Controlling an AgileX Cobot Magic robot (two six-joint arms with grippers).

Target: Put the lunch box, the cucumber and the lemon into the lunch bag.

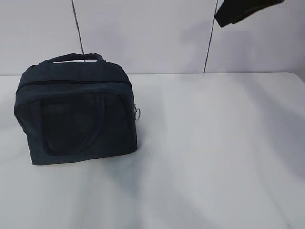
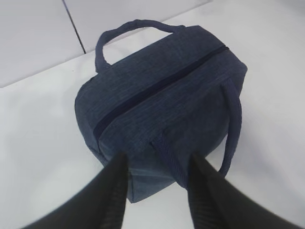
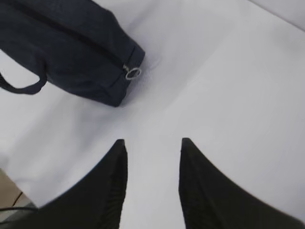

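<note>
Both tools hang released and empty: the left tool (image 2: 157,183) well back from the zipped lunch bag (image 1: 76,114), pointing toward it, the right tool (image 3: 152,179) over bare counter (image 1: 214,152). Next, I judge: steady the bag, pinch the ring pull (image 3: 133,73) squarely, unzip. No food in view.

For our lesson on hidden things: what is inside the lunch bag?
Nothing inside can be seen. The lunch bag stands zipped shut, its zipper closed along the top and the ring pull at one end. Whatever it holds is covered by the fabric.
</note>
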